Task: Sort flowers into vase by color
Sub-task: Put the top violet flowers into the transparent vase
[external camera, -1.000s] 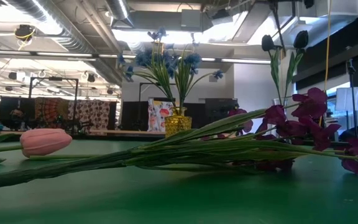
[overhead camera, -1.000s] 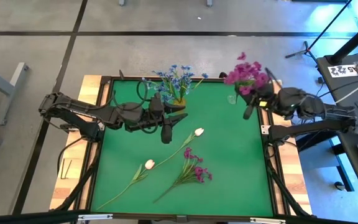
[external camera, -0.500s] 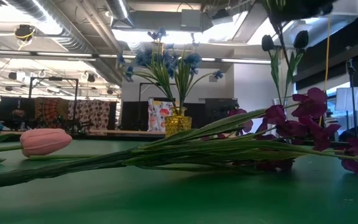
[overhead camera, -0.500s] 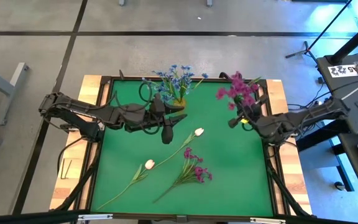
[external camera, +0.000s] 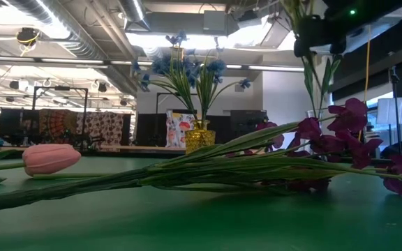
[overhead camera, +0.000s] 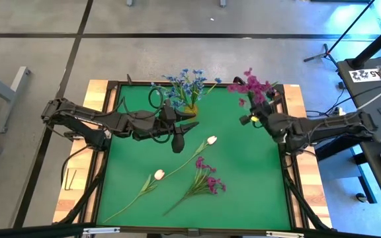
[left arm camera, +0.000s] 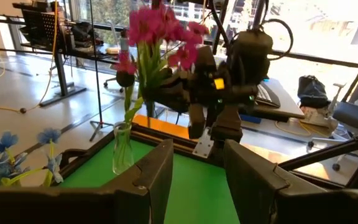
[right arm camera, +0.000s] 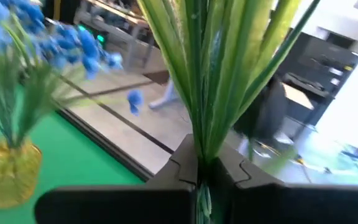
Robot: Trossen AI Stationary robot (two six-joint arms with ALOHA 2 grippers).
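Note:
My right gripper [overhead camera: 254,115] is at the table's far right, shut on a bunch of magenta flowers [overhead camera: 250,86]. Beside it stands a clear glass vase [left arm camera: 122,149] with green stems in it. Whether the held stems reach the vase I cannot tell. Blue flowers [overhead camera: 187,82] stand in a yellow vase [external camera: 199,136] at the far middle. Two pale tulips [overhead camera: 211,140] [overhead camera: 159,174] and another magenta bunch [overhead camera: 207,182] lie flat on the green mat. My left gripper [overhead camera: 176,140] hangs open over the mat's middle, near the yellow vase, with nothing between its fingers. My right gripper pinches the bundle of green stems [right arm camera: 202,146] between its two fingers. The fingers come in level from the table's right and lie across the stems. The bunch stands upright above the fingers, blossoms on top, clear of the mat. The stems below the fingers are hidden by the gripper.
A raised frame [overhead camera: 290,165] borders the green mat [overhead camera: 250,185]. The lying flowers take up the near middle, and the mat's near right part is bare. Desks, stands and cables [overhead camera: 369,73] crowd the floor to the right of the table.
My right gripper has come down with the magenta bunch and rolled its wrist, so the arm now lies lower and flatter. The bunch has swung a little toward the table's left and stands upright by the glass vase.

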